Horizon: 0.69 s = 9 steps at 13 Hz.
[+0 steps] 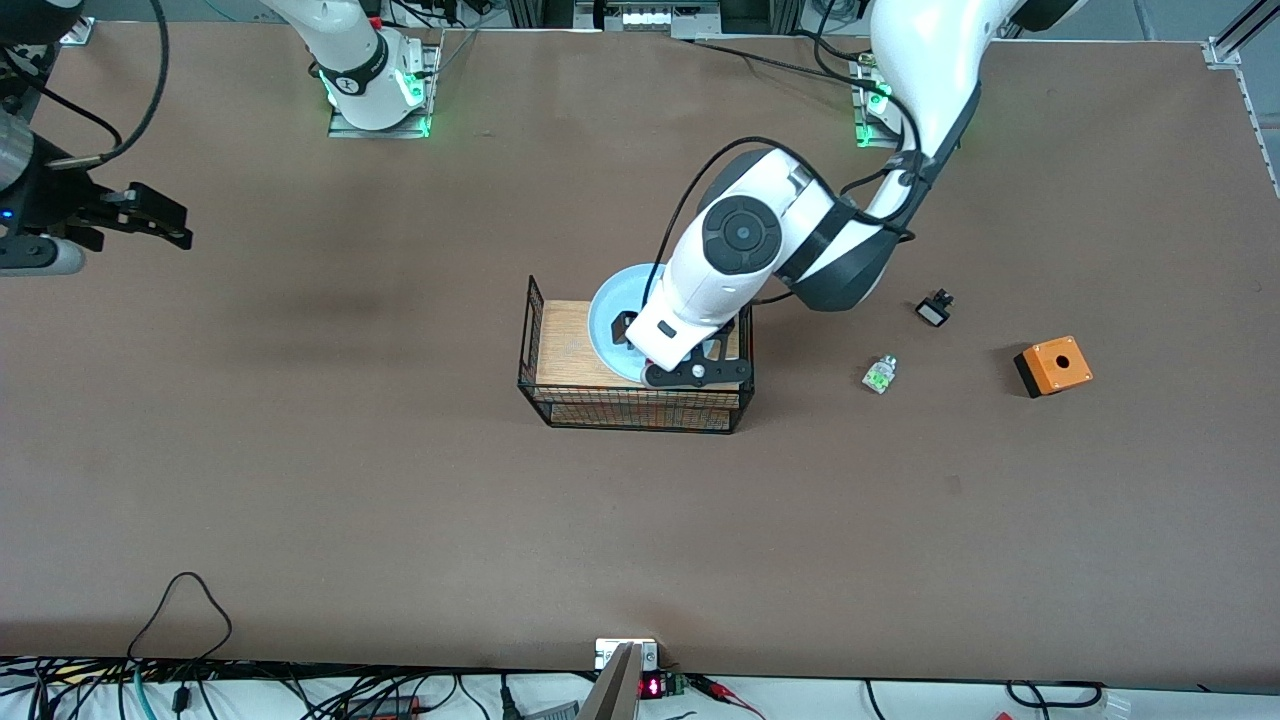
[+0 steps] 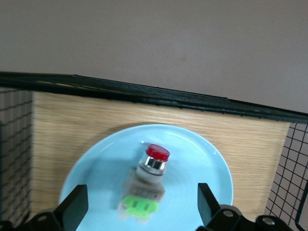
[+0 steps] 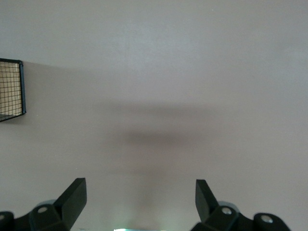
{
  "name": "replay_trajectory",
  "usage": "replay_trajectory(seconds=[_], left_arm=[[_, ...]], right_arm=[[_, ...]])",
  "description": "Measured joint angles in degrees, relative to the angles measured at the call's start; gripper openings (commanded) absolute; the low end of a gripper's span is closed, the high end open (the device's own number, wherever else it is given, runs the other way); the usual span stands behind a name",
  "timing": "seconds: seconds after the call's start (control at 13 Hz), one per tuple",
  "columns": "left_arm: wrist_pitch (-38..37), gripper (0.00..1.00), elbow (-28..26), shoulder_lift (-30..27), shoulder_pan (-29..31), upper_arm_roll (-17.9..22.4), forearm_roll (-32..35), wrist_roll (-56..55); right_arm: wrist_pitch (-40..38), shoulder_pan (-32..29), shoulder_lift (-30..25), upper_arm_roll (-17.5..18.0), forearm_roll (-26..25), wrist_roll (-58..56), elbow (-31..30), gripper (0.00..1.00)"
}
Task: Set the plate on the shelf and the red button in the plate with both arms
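Left wrist view shows the left tool spread wide over the red button, which lies on the plate in the wire basket. Lifting carelessly could snag a finger on the button and roll it off. The right tool waits, open, over bare worktop.

The pale-blue plate lies flat on the wooden board inside the wire basket; the red button lies on its side on it.
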Motion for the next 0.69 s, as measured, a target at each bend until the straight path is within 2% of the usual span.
replay_trajectory(seconds=[0.23,0.38,0.69], left_arm=[[-12.03,1.0,1.16,-6.8,5.01,0.38,1.17,5.93],[-19.66,1.0,1.41,-9.94,8.92,0.54,3.58,13.87],[-27.17,1.0,1.79,-14.14,15.77,0.84,8.94,23.73]], right_arm=[[-0.04,0.38,0.0,-0.01,0.0,0.0,0.0,1.0],[-0.05,0.36,0.0,-0.05,0.0,0.0,0.0,1.0],[-0.06,0.35,0.0,-0.16,0.0,0.0,0.0,1.0]])
